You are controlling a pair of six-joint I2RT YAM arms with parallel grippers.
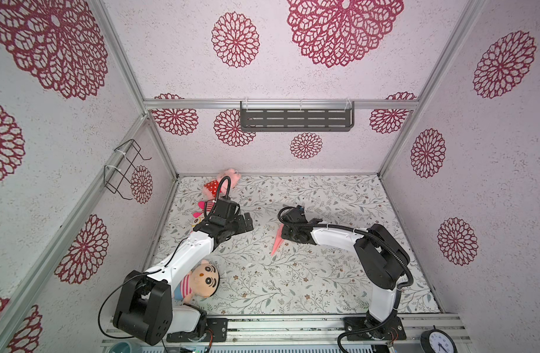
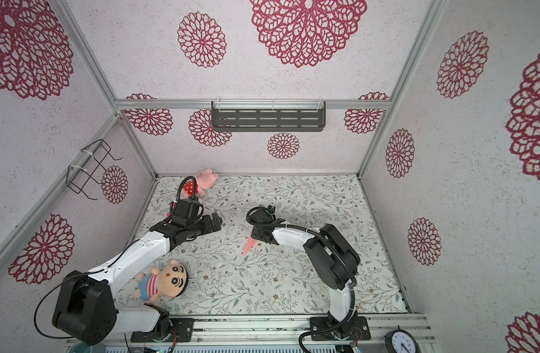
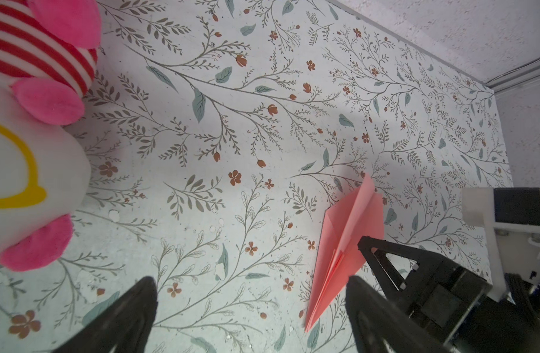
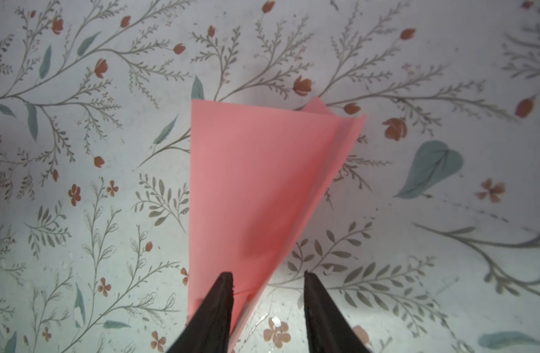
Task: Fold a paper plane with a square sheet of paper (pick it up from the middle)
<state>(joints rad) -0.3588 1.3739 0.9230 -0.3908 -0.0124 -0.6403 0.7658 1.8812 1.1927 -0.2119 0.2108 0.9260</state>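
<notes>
The sheet of paper is folded into a slim pink paper plane [image 1: 277, 244] [image 2: 249, 245] that lies mid-table, its nose pointing toward the front. My right gripper [image 4: 268, 293] hangs over its tail end, open. One finger [image 4: 222, 305] lies over the paper, the other stands beside it above bare table. In the left wrist view the plane [image 3: 345, 241] shows a centre crease and layered wings, with a right finger [image 3: 384, 259] touching one wing. My left gripper [image 1: 245, 221] [image 3: 250, 314] is open wide and empty, left of the plane and apart from it.
A boy doll [image 1: 201, 281] lies front left under the left arm. A pink plush in a red dotted dress [image 1: 222, 183] sits at the back left, and a white and pink plush [image 3: 33, 152] is close to the left gripper. A dark shelf [image 1: 296, 119] hangs on the back wall.
</notes>
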